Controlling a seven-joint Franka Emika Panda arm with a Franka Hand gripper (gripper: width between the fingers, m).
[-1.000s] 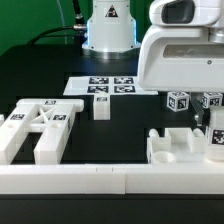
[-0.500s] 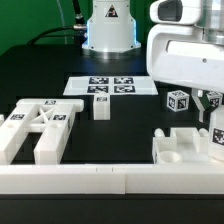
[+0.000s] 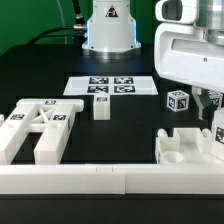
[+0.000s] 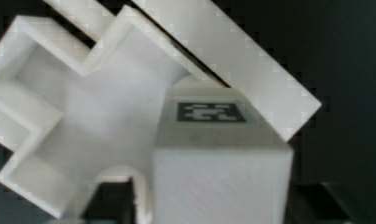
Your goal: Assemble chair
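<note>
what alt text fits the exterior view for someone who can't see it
A large white robot arm hangs over a white seat block at the exterior view's right, on a black table. A slotted back frame lies at the left, with the marker board and a short tagged leg farther back near the middle.

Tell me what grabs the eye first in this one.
The big white robot arm fills the exterior view's upper right, above the seat block. At the exterior view's left lies the slotted back frame, with the marker board farther back at centre.
</note>
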